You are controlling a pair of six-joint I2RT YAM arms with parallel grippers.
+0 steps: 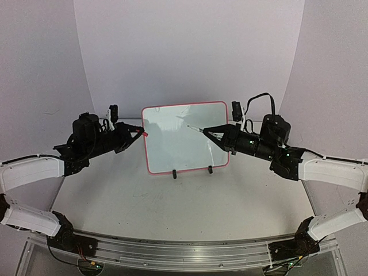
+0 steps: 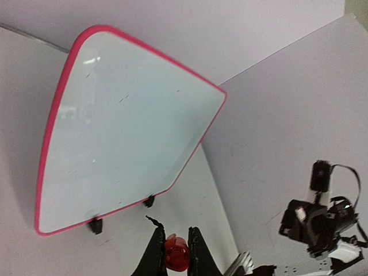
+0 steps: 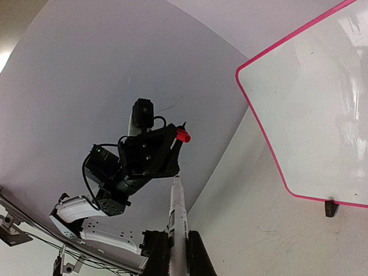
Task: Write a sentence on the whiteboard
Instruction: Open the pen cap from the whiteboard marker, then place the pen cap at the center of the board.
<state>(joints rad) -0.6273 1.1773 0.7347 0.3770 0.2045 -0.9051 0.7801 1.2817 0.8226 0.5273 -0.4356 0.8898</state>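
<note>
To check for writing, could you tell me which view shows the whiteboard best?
Top external: the whole whiteboard faces it almost squarely. Left wrist shows it whole but skewed; right wrist crops it.

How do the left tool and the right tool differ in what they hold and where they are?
The left tool is shut on a small red cap; the right tool is shut on a long white marker. The left tool is by the whiteboard's left edge; the right tool by its right side, marker tip toward the blank face. Both point at the board.
</note>
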